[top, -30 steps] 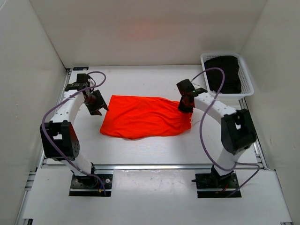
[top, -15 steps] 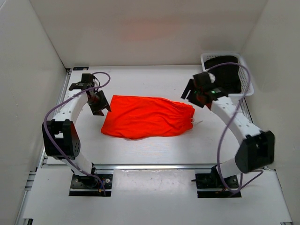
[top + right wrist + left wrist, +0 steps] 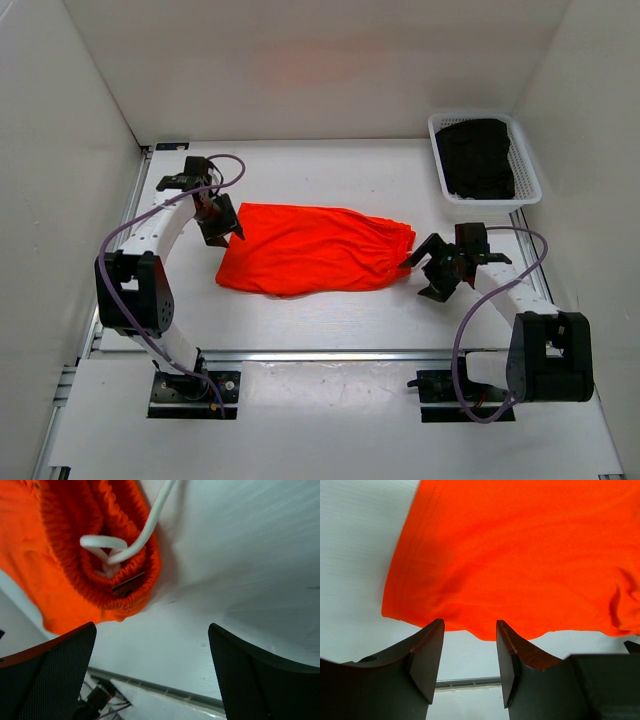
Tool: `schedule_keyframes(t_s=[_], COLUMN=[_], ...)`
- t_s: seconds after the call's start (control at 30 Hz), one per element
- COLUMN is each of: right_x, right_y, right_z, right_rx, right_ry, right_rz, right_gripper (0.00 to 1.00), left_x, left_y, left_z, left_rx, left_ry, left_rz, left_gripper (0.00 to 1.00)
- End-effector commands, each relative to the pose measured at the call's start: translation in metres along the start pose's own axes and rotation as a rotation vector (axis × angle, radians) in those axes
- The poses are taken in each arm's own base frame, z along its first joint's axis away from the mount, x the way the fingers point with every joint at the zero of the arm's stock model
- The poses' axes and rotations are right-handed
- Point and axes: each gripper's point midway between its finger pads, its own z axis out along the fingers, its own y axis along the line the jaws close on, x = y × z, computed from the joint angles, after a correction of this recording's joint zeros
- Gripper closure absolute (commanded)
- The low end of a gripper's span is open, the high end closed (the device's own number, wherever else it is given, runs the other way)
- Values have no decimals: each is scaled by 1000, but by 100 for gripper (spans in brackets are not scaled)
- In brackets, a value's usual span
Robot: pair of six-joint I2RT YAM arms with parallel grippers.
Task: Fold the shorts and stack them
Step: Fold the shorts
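The orange-red shorts (image 3: 310, 250) lie flattened across the middle of the table, with the gathered waistband at the right end. In the right wrist view the waistband (image 3: 107, 587) and white drawstring (image 3: 125, 545) show just ahead of the fingers. My right gripper (image 3: 425, 273) stands wide open just right of the waistband, low over the table, holding nothing. My left gripper (image 3: 224, 232) hovers at the shorts' left edge. Its jaws are partly open and empty, and the shorts' hem (image 3: 520, 555) lies just beyond the fingertips (image 3: 427, 652).
A white basket (image 3: 520, 160) sits at the back right corner with a dark garment (image 3: 477, 158) in it. White walls close in the table on three sides. A metal rail (image 3: 330, 353) runs along the near edge.
The right gripper let go of the shorts' right end, opened wide, and swung up toward the basket. It then came down to the near right of the waistband. The left gripper edged slightly right.
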Motion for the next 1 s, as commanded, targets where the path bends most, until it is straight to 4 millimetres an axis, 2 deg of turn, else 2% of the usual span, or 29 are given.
schedule_keyframes(t_s=[0.0,0.1,0.2,0.27,0.4,0.47,0.57,0.7,0.8,0.83,0.93,0.97], right_x=[-4,-4,-13,-20,-27,-31,-33,-45,-46,-46,-47,-51], right_y=[43,39,32,36,22,24,12,2,0,-4,-6,-9], right_z=[-6,3,15,22,43,49,58,62,63,63,61,58], right_rx=[-229,-225,-189,-206,-149,-160,-124,-77,-61,-43,-26,-9], right_ry=[1,8,-21,-33,-48,-57,-76,-143,-160,-164,-169,-194], right_rz=[36,70,88,89,120,114,133,126,101,96,80,64], right_gripper=[3,3,3,5,13,17,27,38,53,61,72,79], left_x=[-11,-12,-11,-11,-8,-8,-7,-7,-6,-6,-6,-6], left_y=[-14,-13,-17,-17,-17,-17,-18,-16,-14,-14,-12,-9], left_z=[-12,-14,-16,-16,-10,-10,-9,-6,0,0,3,7], left_rx=[19,15,18,18,4,4,-2,-14,-24,-24,-36,-50], left_ry=[-53,-65,-63,-63,-48,-48,-50,-46,-29,-29,-26,-20], left_rz=[21,22,22,22,29,19,28,26,24,24,23,21], left_gripper=[43,43,43,43,43,43,43,43,43,43,43,43])
